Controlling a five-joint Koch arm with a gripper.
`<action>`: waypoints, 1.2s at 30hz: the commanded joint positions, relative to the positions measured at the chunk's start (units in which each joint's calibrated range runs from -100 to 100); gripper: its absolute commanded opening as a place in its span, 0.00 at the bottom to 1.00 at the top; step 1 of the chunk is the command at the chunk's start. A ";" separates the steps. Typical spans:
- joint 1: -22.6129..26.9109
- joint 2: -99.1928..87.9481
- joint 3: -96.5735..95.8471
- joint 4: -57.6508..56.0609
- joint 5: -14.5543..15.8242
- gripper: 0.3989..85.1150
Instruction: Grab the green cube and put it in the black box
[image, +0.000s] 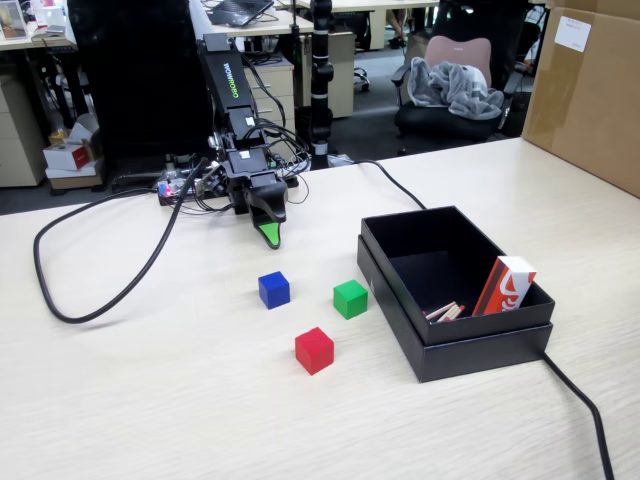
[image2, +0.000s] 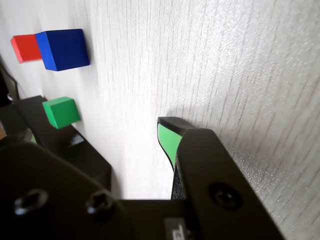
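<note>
The green cube sits on the pale table just left of the black box. In the wrist view the green cube lies at the left, against the dark edge of the black box. My gripper hangs low over the table behind the cubes, well short of the green cube. In the wrist view my gripper is open. Its green-padded finger stands free with bare table beside it, and nothing is held between the jaws.
A blue cube and a red cube lie left of and in front of the green one. The black box holds a red-and-white pack and small sticks. A brown cardboard box stands at the far right. A black cable loops at left.
</note>
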 joint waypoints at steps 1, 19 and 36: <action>0.00 0.07 -1.31 -1.48 -0.10 0.57; -1.17 0.30 6.40 -10.04 0.20 0.56; 2.00 33.12 64.15 -46.84 1.03 0.56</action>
